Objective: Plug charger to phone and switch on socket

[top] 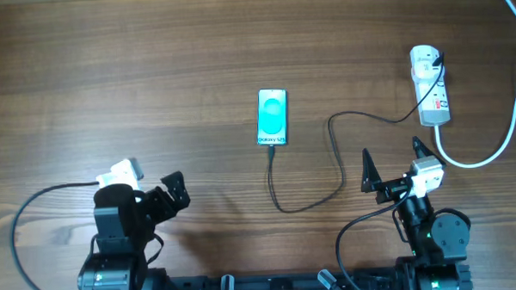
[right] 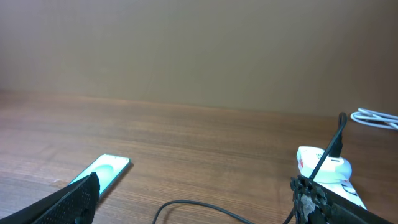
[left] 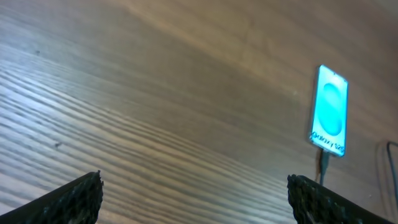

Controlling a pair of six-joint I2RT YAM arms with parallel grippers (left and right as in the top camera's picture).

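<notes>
The phone [top: 272, 117] lies flat mid-table, its cyan screen lit; it also shows in the left wrist view [left: 329, 109] and the right wrist view [right: 102, 171]. The charger [top: 338, 164], a thin black cable, runs from the plug on the socket [top: 431, 92], loops toward the front, and its tip meets the phone's lower edge [left: 323, 163]. I cannot tell whether the tip is seated. My left gripper [top: 149, 185] is open near the front left, well away from the phone. My right gripper [top: 394, 162] is open just in front of the socket [right: 326, 165], holding nothing.
A thicker white cord [top: 486, 158] leaves the socket's near end and curves off the table's back right corner [right: 373, 118]. Bare wooden table [top: 109, 81] stretches to the left and behind the phone.
</notes>
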